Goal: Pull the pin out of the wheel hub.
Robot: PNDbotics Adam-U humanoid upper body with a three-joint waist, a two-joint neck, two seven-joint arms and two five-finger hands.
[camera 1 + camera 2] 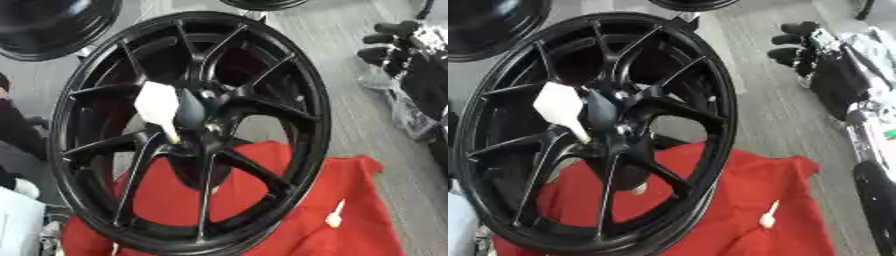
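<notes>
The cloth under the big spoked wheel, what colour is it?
Red cloth; the left eye view shows it best.

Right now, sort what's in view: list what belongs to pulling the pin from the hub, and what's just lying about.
For the job:
wheel
white pin in its hub
right hand, fingers open, holding nothing

Lying about:
red cloth
loose white pin on it
second wheel

Both head-mounted eyes look steeply down from close above the black wheel [188, 132], which fills most of each view, and share the red cloth [341, 200] below it, the right eye sitting slightly further to the wheel's right.
</notes>
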